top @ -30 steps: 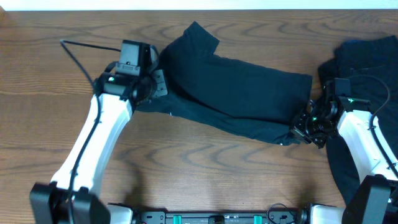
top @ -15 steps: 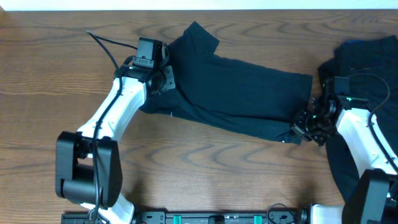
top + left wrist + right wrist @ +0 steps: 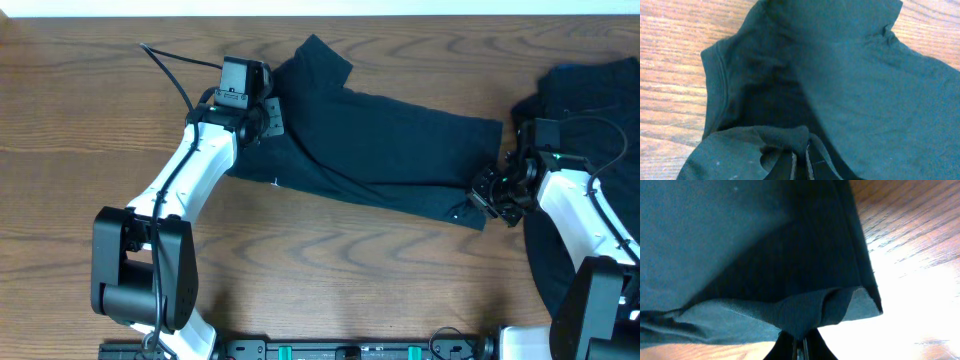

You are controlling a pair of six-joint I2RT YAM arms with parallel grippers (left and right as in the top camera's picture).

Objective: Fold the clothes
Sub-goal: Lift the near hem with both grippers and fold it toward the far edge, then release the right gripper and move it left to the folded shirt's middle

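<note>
Overhead: left jaws clenched on T-shirt point(image 3: 390, 150) at its left end, right jaws clenched on hem corner, rest flat on desk point(image 3: 330, 270).

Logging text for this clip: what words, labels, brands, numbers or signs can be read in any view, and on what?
None can be read in any view.
The T-shirt is plain dark cloth, with no print or tag showing.
The second dark garment at the right edge shows none either.
The white arm covers bear no legible marking.

Dark navy T-shirt point(image 3: 390, 150), doubled into a long band, other dark clothes point(image 3: 590, 90) heaped right
</note>
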